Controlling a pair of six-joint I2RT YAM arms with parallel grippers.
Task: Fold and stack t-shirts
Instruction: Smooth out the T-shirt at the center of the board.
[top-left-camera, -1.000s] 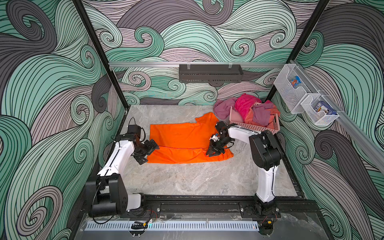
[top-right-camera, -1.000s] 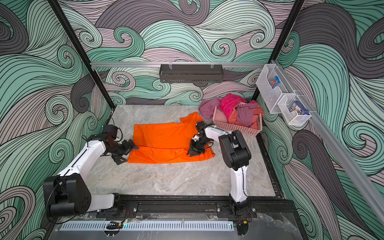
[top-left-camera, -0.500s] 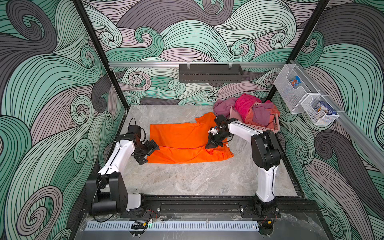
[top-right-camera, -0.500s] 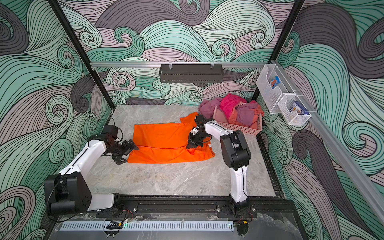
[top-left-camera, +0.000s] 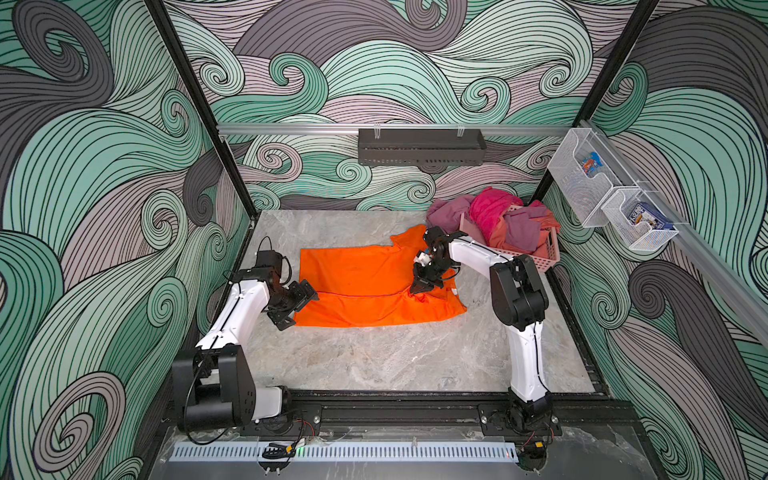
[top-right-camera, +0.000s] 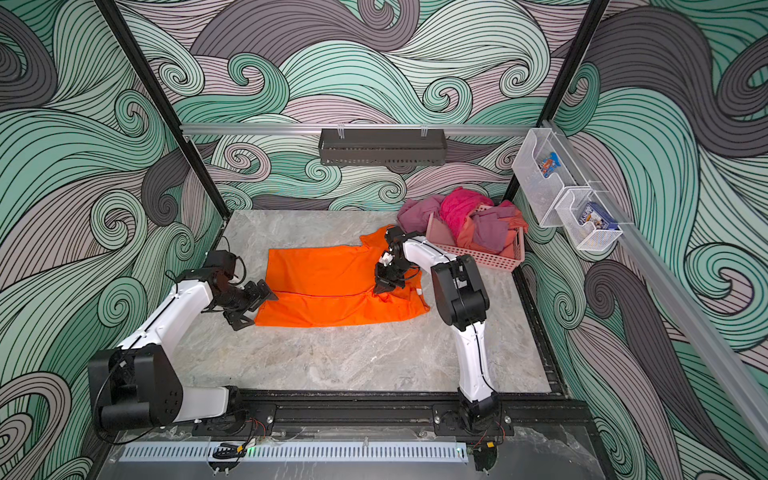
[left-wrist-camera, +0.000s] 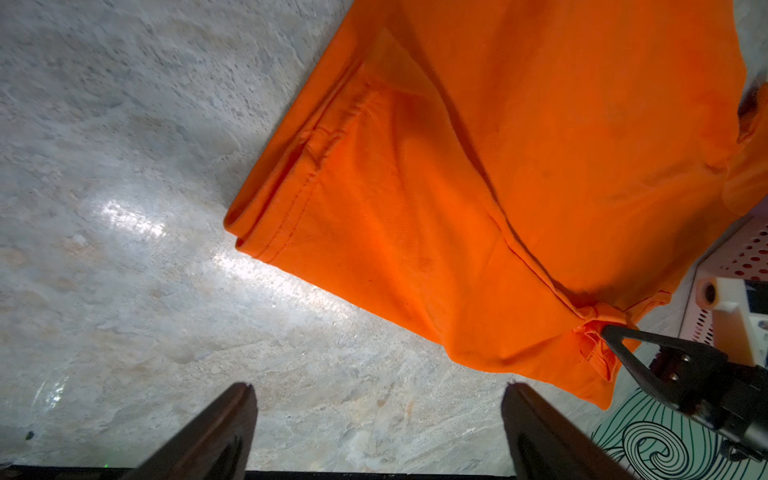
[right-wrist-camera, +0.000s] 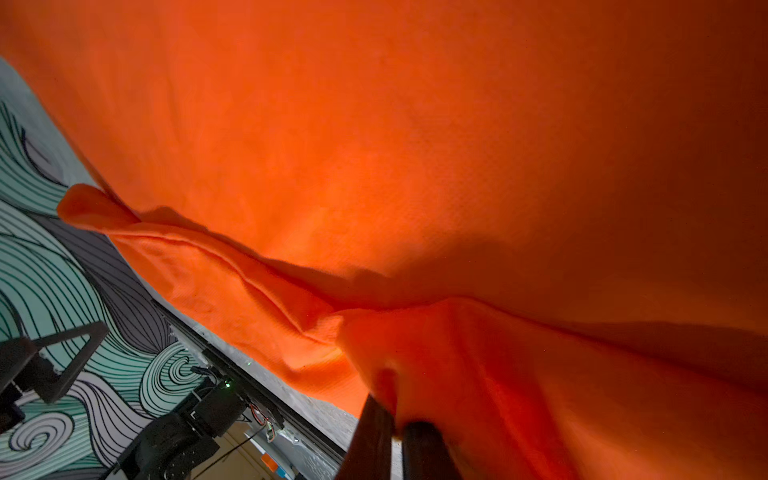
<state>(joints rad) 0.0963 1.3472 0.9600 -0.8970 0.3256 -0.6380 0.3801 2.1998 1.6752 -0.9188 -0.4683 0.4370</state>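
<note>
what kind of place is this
Probably a robot test cell, not a home: two arms mounted on a base rail, wave-print panels boxing in the table, and an orange t-shirt laid out near a pink basket of clothes.

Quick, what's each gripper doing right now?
Left gripper: open, holding nothing.
Right gripper: shut on a fold of the plain bright orange cloth t-shirt.

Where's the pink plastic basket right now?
In both top views, the pink plastic lattice basket sits in the table's far right corner, heaped with clothes, beyond the right arm and the bright orange cloth t-shirt.
</note>
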